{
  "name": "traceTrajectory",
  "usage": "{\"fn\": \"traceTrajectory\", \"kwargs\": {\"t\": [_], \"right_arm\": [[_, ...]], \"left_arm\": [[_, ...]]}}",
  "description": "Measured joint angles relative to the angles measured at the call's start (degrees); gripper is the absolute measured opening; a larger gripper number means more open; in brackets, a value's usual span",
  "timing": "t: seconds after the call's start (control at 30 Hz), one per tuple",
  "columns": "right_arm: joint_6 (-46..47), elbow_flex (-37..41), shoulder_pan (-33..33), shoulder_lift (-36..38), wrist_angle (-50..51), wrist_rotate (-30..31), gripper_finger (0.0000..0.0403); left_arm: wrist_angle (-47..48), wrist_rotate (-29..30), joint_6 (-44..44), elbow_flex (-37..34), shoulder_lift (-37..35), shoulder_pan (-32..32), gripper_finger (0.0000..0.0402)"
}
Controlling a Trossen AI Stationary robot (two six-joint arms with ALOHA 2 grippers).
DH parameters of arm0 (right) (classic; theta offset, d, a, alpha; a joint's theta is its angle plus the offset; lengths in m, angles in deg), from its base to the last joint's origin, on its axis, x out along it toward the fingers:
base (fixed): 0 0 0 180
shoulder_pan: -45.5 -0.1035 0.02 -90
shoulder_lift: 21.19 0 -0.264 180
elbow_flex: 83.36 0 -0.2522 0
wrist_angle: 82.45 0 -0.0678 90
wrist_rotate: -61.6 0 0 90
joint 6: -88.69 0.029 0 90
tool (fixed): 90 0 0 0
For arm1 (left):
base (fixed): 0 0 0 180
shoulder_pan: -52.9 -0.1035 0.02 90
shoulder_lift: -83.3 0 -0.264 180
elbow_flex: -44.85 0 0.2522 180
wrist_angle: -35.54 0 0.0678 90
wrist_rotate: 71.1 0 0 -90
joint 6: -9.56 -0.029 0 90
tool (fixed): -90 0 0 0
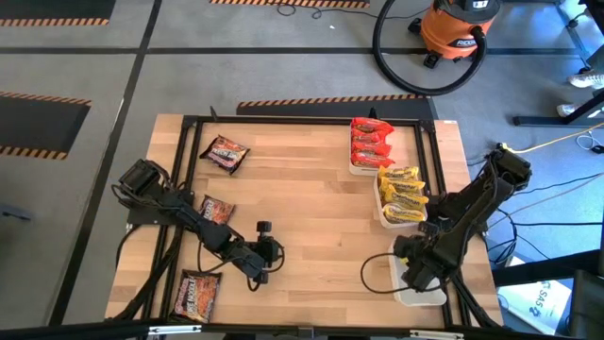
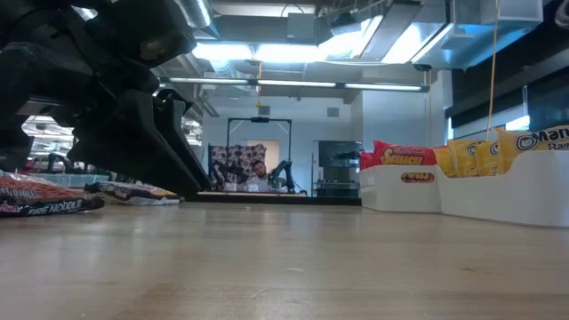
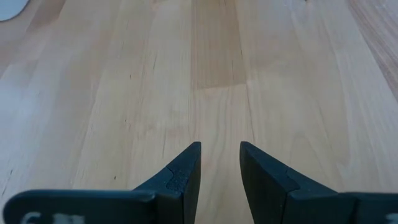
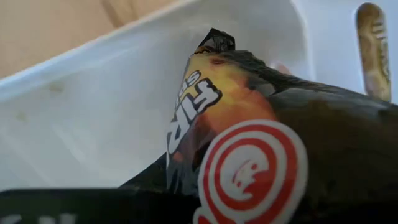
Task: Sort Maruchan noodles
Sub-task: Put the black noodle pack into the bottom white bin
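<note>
Right gripper hung over a white tray at the near right corner of the table in the high view; beyond it stood a tray of yellow packets, then one of red packets. Left gripper lay low on bare wood, with three dark packets behind and beside its arm. From table height, the red packets and yellow packets stood in their trays, off from the dark arm. Left wrist view showed its fingers slightly apart, holding nothing. Right wrist view showed a dark packet clamped close against the lens, inside the white tray.
</note>
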State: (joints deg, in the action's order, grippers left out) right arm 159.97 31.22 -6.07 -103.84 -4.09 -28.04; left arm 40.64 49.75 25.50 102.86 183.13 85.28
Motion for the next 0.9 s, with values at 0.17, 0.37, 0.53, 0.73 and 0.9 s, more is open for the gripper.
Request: {"fn": "traceTrajectory", "kwargs": {"t": [0.17, 0.37, 0.53, 0.73, 0.9], "right_arm": [[-7.0, -1.1, 0.0, 0.0, -0.6, 0.5, 0.0131], [-14.8, -1.9, 0.0, 0.0, -2.3, 6.2, 0.0131], [-21.7, -1.9, 0.0, 0.0, -2.1, 9.6, 0.0131], [-22.0, -1.9, -0.2, 0.0, -2.2, 10.7, 0.0131], [-20.1, -1.9, -0.2, 0.0, -2.2, 12.0, 0.0131]], "left_arm": [[0.0, 0.0, 0.0, 0.0, 0.0, 0.0, 0.0105], [0.0, 0.0, 0.0, 0.0, 0.0, 0.0, 0.0105], [0.0, 0.0, 0.0, 0.0, 0.0, 0.0, 0.0105], [-3.2, -1.2, 0.0, 0.0, 0.1, -1.1, 0.0105], [-11.9, -7.7, -1.9, 1.4, 2.1, -4.1, 0.0105]]}}
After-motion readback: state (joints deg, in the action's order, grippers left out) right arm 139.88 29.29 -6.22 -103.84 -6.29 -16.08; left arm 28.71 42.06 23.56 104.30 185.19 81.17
